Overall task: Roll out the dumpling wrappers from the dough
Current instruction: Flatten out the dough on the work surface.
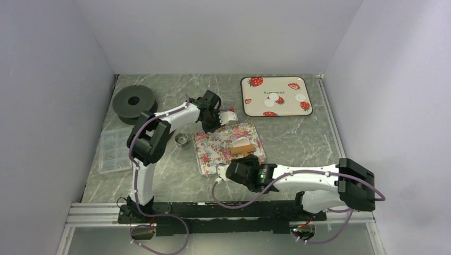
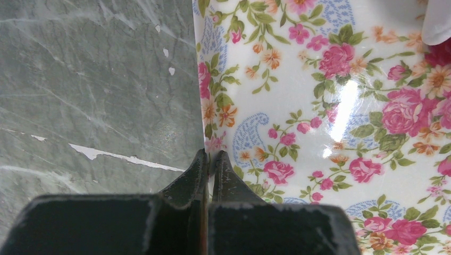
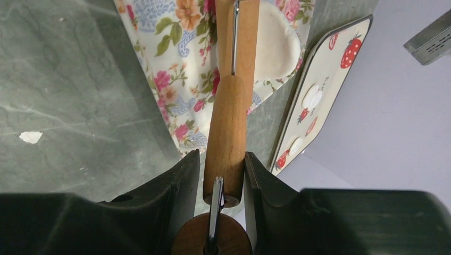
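Observation:
A flattened white piece of dough (image 3: 277, 47) lies on a floral mat (image 1: 215, 151) in the middle of the table. My right gripper (image 3: 222, 166) is shut on the handle of a wooden roller (image 3: 227, 127), whose far end lies against the dough; from above, the gripper (image 1: 242, 158) is at the mat's near side. My left gripper (image 2: 211, 155) is shut, pinching the mat's edge (image 2: 198, 64); from above it (image 1: 208, 126) is at the mat's far left corner. Several dumpling wrappers (image 1: 274, 99) lie on a strawberry tray (image 1: 255, 109) at the back right, also in the right wrist view (image 3: 311, 99).
A small metal ring cutter (image 1: 182, 139) stands just left of the mat. A black spool (image 1: 134, 101) sits at the back left. A clear compartment box (image 1: 114, 150) lies near the left edge. White walls close in the table on three sides.

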Controlling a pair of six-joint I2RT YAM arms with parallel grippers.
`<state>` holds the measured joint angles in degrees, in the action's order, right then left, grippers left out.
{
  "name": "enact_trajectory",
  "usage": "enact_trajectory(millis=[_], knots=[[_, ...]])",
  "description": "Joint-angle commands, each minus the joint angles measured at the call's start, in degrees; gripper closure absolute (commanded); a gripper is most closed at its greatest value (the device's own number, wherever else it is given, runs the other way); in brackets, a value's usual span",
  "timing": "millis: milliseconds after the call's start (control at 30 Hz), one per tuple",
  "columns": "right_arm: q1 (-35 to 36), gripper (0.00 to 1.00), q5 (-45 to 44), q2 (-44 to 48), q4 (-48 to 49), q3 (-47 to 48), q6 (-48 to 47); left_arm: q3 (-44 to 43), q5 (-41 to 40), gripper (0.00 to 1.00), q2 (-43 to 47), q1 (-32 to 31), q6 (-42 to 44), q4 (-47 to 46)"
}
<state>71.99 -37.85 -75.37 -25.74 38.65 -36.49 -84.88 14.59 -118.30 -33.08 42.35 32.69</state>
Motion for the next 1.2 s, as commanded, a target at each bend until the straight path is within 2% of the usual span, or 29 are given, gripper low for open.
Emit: enact_trajectory(millis=[0,100,167,300,433,500,700,800,967,1167], knots=[[-1.0,1.00,15.2,-1.9,-8.9,-4.8,1.9,4.7,-1.4,1.00,-7.0,-1.3,1.7,6.8],[-8.1,1.00,15.6,-5.7,-7.3,0.6,-3.0,4.6,-1.1,1.00,-7.2,-1.3,1.6,6.9],[-9.5,1.00,14.3,-7.8,-6.4,2.9,-5.0,4.6,-1.1,1.00,-7.3,-1.3,1.6,6.9],[-7.4,1.00,12.5,-7.1,-7.9,0.7,-1.9,5.1,-1.6,1.00,-6.8,-1.3,1.8,6.6],[-1.6,1.00,13.3,-2.5,-12.4,-1.6,5.1,4.6,-1.3,1.00,-6.8,-1.3,1.6,6.9],[-1.1,1.00,13.3,-1.1,-12.8,-2.0,6.1,4.4,-1.1,1.00,-6.8,-1.3,1.6,6.8],[-7.4,1.00,12.2,-3.7,-5.4,0.2,-3.4,5.0,-1.4,1.00,-6.5,-1.3,1.7,6.7],[-8.4,1.00,10.7,-5.1,-2.9,1.1,-6.1,4.6,-1.5,1.00,-7.0,-1.3,1.7,7.1],[-5.4,1.00,11.2,-4.5,-7.2,0.1,-0.4,5.1,-1.7,1.00,-6.6,-1.3,1.8,6.7],[-1.9,1.00,11.7,1.6,-13.3,-1.5,6.8,4.7,-1.4,1.00,-7.1,-1.3,1.7,6.9]])
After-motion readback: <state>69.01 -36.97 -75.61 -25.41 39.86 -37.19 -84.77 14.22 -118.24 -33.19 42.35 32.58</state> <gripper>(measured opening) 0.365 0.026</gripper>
